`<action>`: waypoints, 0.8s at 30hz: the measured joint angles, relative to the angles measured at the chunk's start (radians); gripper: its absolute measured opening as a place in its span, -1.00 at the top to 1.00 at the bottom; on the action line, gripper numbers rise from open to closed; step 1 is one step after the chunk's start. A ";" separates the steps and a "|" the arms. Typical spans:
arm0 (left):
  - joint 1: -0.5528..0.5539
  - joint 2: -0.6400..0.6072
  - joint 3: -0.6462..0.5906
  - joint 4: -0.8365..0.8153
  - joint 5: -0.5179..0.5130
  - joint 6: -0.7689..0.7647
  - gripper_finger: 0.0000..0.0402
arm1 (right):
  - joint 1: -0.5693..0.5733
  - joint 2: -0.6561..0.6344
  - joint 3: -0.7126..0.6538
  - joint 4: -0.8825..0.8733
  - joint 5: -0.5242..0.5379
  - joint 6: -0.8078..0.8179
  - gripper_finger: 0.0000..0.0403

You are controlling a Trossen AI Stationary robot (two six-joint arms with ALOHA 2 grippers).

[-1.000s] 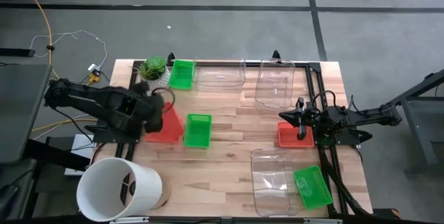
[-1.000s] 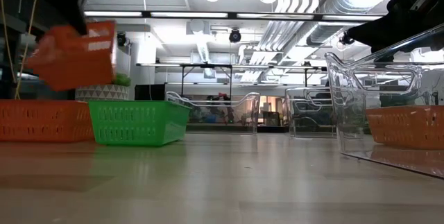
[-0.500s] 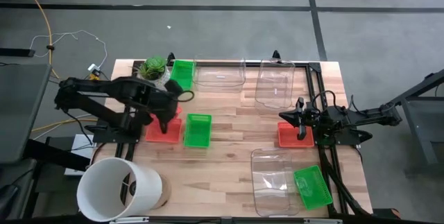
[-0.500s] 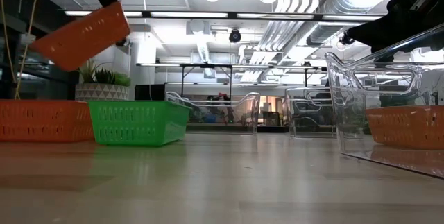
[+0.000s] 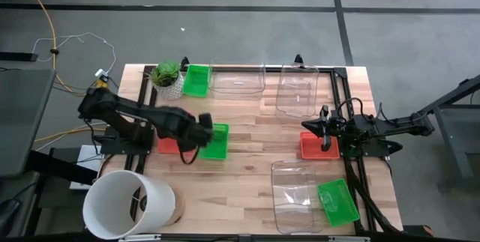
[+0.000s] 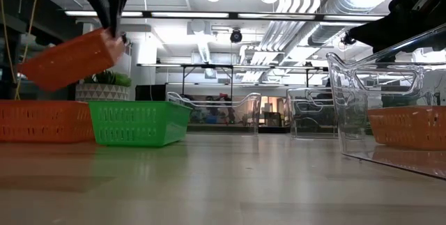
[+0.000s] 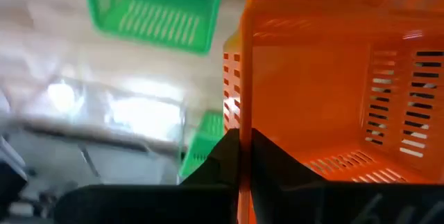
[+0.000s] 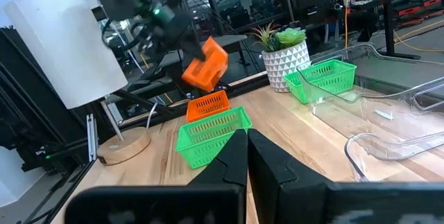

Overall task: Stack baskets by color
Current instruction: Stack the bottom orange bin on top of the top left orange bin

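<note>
My left gripper is shut on a red basket, which hangs tilted in the air over another red basket and beside a green basket; both of those rest flat on the table. The right wrist view shows the held basket above the two. My right gripper waits shut at the right, over a third red basket. A green basket stands at the far edge, and another lies beside a clear tub. My left gripper pinches one upright wall of the red basket at its rim, with one finger inside the basket and the other outside. The fingers come steeply from above. The basket is lifted clear and hangs tilted, the gripped end highest.
Two more clear tubs stand along the far edge. A potted plant is at the far left, and a lamp with a big white shade stands at the near left corner. Bare wood lies in the table's middle.
My left gripper has carried the red basket toward the table's right edge, up to the green basket, and rolled its wrist far around. The basket has turned about in the hold and now hangs tilted, the gripped end up. It stays clear of the table.
</note>
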 joint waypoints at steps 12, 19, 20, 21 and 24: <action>-0.051 0.097 0.000 0.013 0.135 0.012 1.00 | 0.000 0.000 0.000 0.000 0.000 0.000 1.00; -0.019 0.141 0.000 0.020 0.189 0.060 1.00 | 0.000 0.000 0.000 0.000 0.000 0.000 1.00; -0.015 0.149 0.000 0.020 0.200 0.060 1.00 | 0.000 0.000 0.000 0.000 0.000 0.000 1.00; -0.012 0.158 -0.001 0.019 0.211 0.060 1.00 | 0.000 0.000 0.000 0.000 0.000 0.000 1.00; -0.002 0.185 -0.001 0.019 0.242 0.063 1.00 | 0.000 0.000 0.000 0.000 0.000 0.000 1.00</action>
